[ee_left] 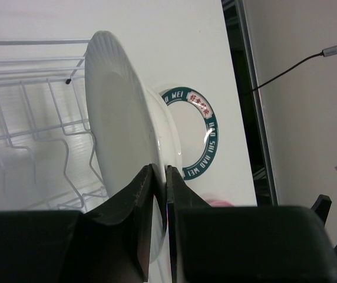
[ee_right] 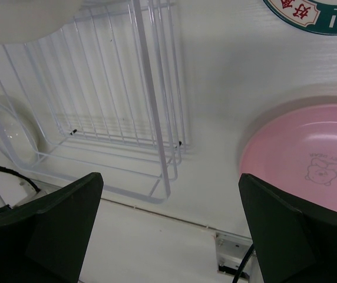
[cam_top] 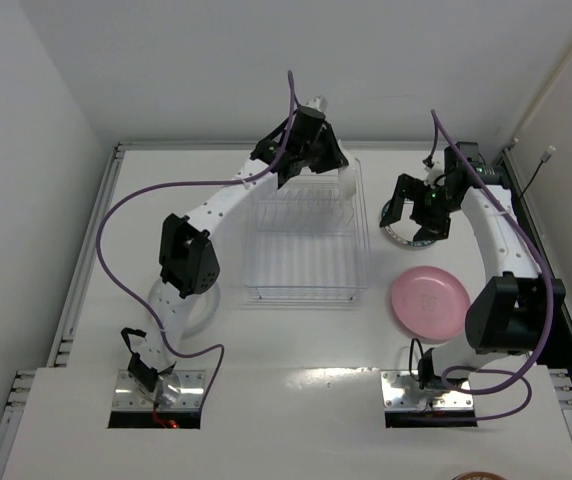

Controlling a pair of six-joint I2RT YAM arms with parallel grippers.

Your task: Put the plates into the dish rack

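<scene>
My left gripper (ee_left: 159, 171) is shut on the rim of a plain white plate (ee_left: 115, 118). It holds the plate on edge over the far right end of the white wire dish rack (ee_left: 33, 112); in the top view the gripper (cam_top: 311, 160), plate (cam_top: 344, 185) and rack (cam_top: 306, 293) show. The teal-rimmed plate (ee_left: 199, 132) lies flat on the table right of the rack. My right gripper (cam_top: 413, 222) hovers over it, open and empty (ee_right: 168, 236). The pink plate (cam_top: 429, 300) lies flat nearer the front right. A clear glass plate (cam_top: 203, 308) lies left of the rack, partly under my left arm.
The right wrist view shows the rack's near right corner (ee_right: 157, 118), the pink plate (ee_right: 310, 159), the teal rim (ee_right: 316, 15) and the glass plate (ee_right: 9, 132). Walls close the table at the back and both sides. A cable (ee_left: 292, 68) hangs on the right wall.
</scene>
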